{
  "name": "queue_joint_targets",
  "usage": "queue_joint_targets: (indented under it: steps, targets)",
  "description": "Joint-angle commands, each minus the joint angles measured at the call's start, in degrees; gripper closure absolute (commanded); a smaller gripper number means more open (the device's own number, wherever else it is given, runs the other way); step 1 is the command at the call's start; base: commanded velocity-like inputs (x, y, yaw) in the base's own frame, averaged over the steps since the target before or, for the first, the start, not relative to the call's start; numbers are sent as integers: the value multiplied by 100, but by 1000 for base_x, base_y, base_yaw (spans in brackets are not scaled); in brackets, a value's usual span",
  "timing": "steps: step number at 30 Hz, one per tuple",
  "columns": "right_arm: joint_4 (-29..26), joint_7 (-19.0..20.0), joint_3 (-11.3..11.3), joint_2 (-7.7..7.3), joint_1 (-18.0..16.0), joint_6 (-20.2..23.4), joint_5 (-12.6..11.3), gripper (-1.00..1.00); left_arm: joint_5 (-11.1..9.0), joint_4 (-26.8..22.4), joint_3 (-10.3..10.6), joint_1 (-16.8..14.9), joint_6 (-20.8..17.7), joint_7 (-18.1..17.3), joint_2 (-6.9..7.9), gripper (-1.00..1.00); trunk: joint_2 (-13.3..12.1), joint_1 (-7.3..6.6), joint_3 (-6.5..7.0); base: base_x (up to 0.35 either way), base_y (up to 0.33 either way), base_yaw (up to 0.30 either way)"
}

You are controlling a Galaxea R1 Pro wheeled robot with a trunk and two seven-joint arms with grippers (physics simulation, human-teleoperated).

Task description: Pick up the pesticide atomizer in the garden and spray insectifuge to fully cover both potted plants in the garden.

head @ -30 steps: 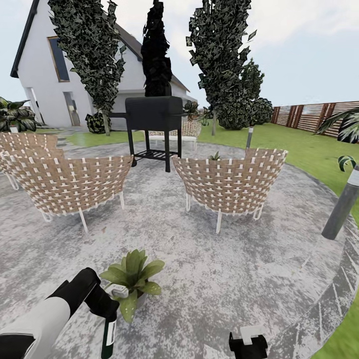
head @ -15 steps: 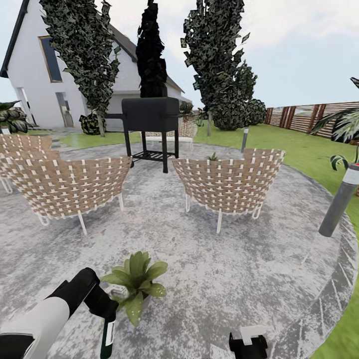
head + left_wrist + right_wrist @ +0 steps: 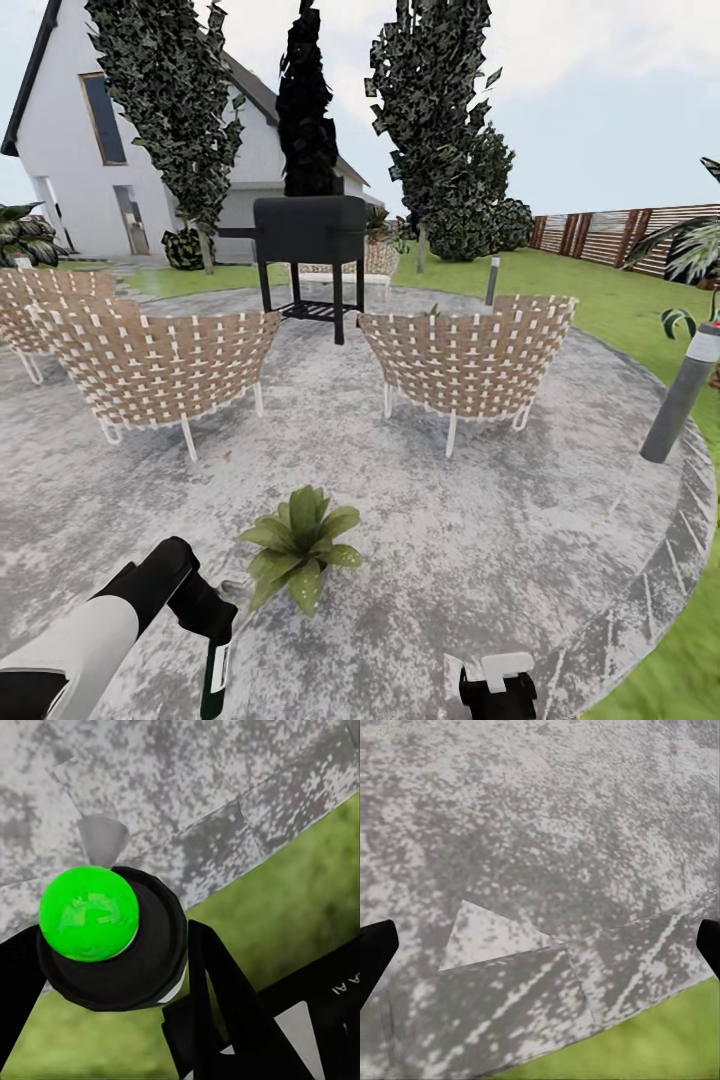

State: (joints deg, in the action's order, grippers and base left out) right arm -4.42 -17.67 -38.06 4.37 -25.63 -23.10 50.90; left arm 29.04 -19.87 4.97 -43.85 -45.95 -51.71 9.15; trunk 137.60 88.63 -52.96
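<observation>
Gripping pesticide atomizer (image 3: 215, 668) | left tool (image 3: 210, 625) | label unreadable

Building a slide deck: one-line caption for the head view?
Left gripper holds the pesticide atomizer beside a potted plant on the stone patio.

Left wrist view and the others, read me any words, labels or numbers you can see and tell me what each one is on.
"AI", seen upside down and cut by the picture's edge, white letters on a black robot part in the left wrist view.
White label on the pesticide atomizer held in the left gripper: too small to read.
White patch on the right gripper: no legible text.
</observation>
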Motion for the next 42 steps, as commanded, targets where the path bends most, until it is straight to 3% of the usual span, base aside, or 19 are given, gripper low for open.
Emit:
queue_joint_targets:
  steps: [1, 11, 27, 42]
  targets:
    - [2, -26, -43, 2, -3, -11, 60, -100, 24, -10, 30, -1, -14, -42, 8, 100, 3, -3, -6, -69, 19, -173]
    - [2, -26, -43, 2, -3, -11, 60, -100, 32, 25, 20, -1, -11, -10, 94, 100, 3, -3, -6, -9, 13, -219]
    - [-1, -43, -45, -3, -3, -11, 53, -100, 32, 55, 30, 6, -11, -6, 95, 100, 3, -3, -6, -24, 285, -5]
    - [-6, -44, -43, 1, -3, -11, 52, -100, 41, 41, 30, 8, 51, 6, 139, 100, 3, -3, -6, -38, 109, -216]
